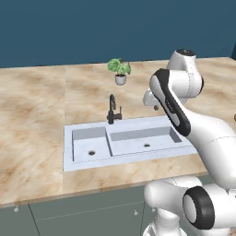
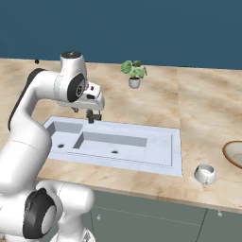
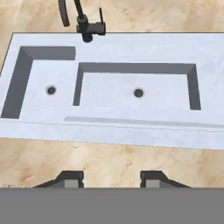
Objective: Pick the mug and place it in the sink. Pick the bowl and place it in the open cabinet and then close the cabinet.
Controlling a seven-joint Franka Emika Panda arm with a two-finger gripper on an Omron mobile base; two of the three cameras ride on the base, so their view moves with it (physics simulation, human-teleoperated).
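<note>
The pale grey-blue sink (image 2: 176, 152) lies in the counter, with a small basin on the left and a wide basin (image 3: 135, 89) on the right, both bare. The small whitish mug (image 2: 205, 174) rests on the counter right of the sink, near the front edge. Past it, the bowl (image 2: 234, 154) is cut off by the right edge of the right base view. My gripper (image 2: 93, 116) hangs high above the counter in front of the sink, far left of the mug. In the hand view its fingertips (image 3: 111, 179) stand apart with nothing between them. No open cabinet is in view.
A black faucet (image 1: 112, 110) stands at the sink's back rim. A small potted plant (image 2: 134, 73) sits farther back on the marble counter (image 1: 32, 120). Grey-green drawers (image 1: 92, 209) run below the counter's front edge.
</note>
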